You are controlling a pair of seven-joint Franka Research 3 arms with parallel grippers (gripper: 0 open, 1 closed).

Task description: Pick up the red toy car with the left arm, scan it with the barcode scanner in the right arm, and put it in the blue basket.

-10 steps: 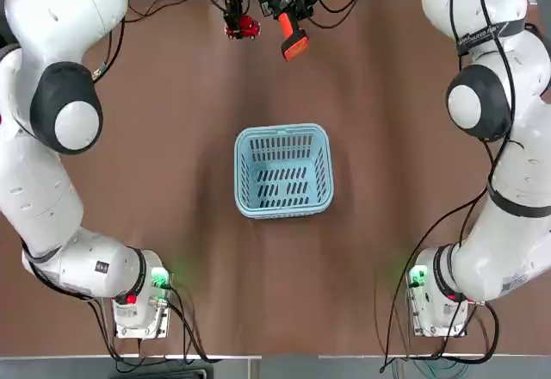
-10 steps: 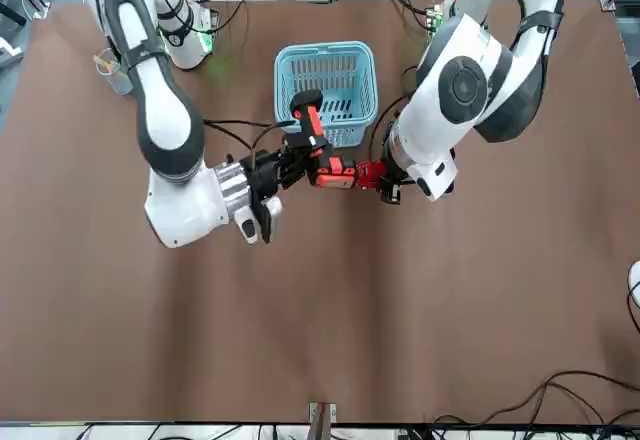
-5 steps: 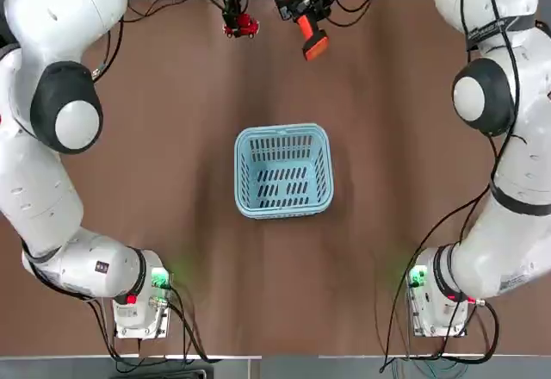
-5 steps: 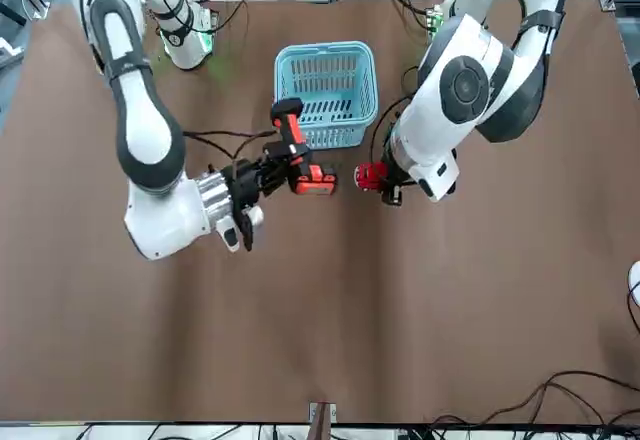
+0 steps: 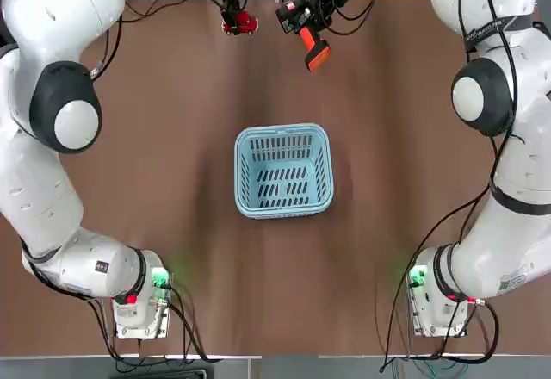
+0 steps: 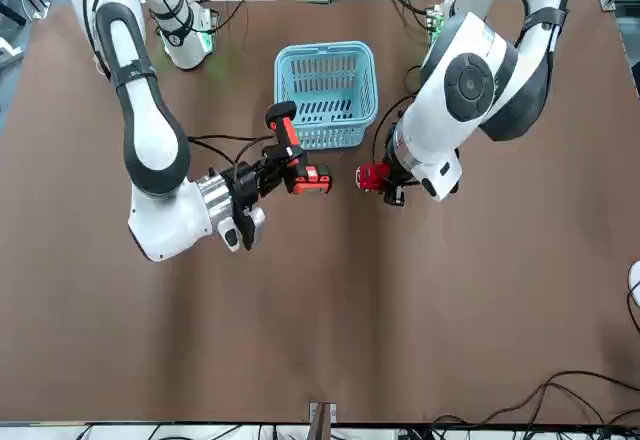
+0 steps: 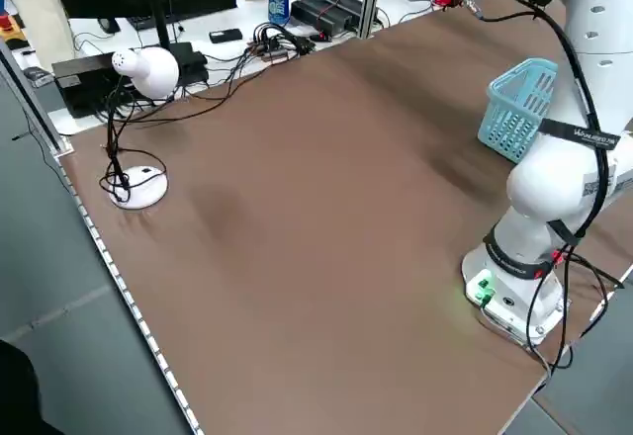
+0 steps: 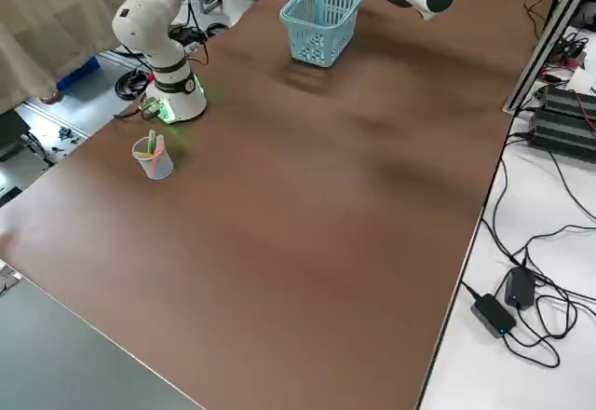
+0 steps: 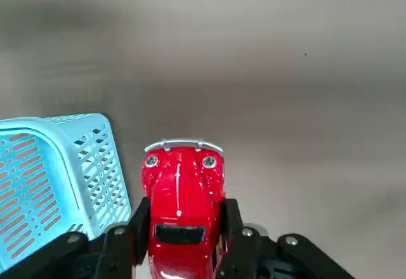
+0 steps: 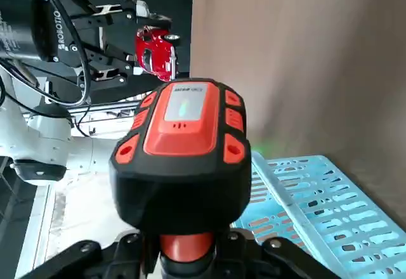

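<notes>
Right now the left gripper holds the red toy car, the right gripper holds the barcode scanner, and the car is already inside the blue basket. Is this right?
Not quite. The red toy car is outside the blue basket, clamped in the left gripper beside it, as the front view shows. The right gripper does hold the barcode scanner.

The toy car is glossy red with silver headlights and bumper. The barcode scanner has a black head with orange panels. The slotted basket is light blue on a brown surface.
</notes>
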